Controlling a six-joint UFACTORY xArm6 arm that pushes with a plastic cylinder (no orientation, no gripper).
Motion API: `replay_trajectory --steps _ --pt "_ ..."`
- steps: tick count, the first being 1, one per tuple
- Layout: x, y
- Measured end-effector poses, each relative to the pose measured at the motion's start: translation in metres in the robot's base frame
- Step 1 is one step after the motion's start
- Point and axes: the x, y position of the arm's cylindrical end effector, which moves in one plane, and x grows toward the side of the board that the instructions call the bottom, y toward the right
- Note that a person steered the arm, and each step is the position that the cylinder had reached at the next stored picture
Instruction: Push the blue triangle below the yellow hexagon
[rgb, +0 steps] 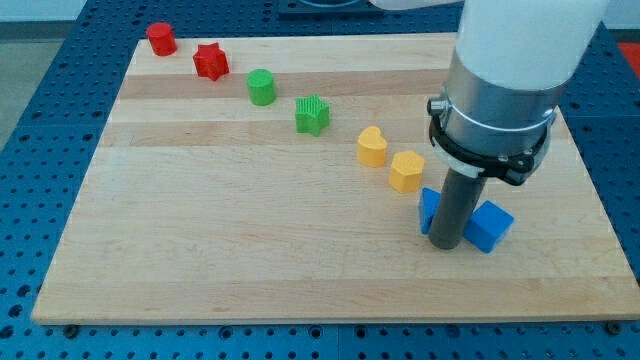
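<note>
There is one camera view, and it looks down at a slant on a wooden board (250, 250).

A line of small blocks runs across the board, from the top left down toward the right. First comes a red round block (160, 38), then a red star (211, 61), a green round block (261, 86), a green star (312, 115), a yellow heart (372, 146) and last the yellow hexagon (406, 171). They sit apart from each other, like beads on a string.

My tip (446, 243) is the bottom end of a dark rod. It has no claws, so it holds nothing; it can only push. It stands between two blue blocks. One blue block (429, 207) peeks out at 10 o'clock from my tip, partly hidden behind the rod. It looks like it touches the rod and is probably the blue triangle. It lies at about 5 o'clock from the yellow hexagon, just beside it. The other blue block (490, 226) sits at 2 o'clock from my tip, very close.

I think my tip is there to nudge the blue triangle toward 9 o'clock, so it ends up right under the hexagon. It looks almost there.
</note>
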Motion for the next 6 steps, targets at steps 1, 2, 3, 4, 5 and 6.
replay_trajectory --steps 1,2,3,4,5,6 --pt "0.0 0.0" --pt "-0.001 -0.006" --pt "-0.009 -0.016" --pt "-0.015 -0.016" --pt "-0.005 -0.016" --pt "0.032 -0.005"
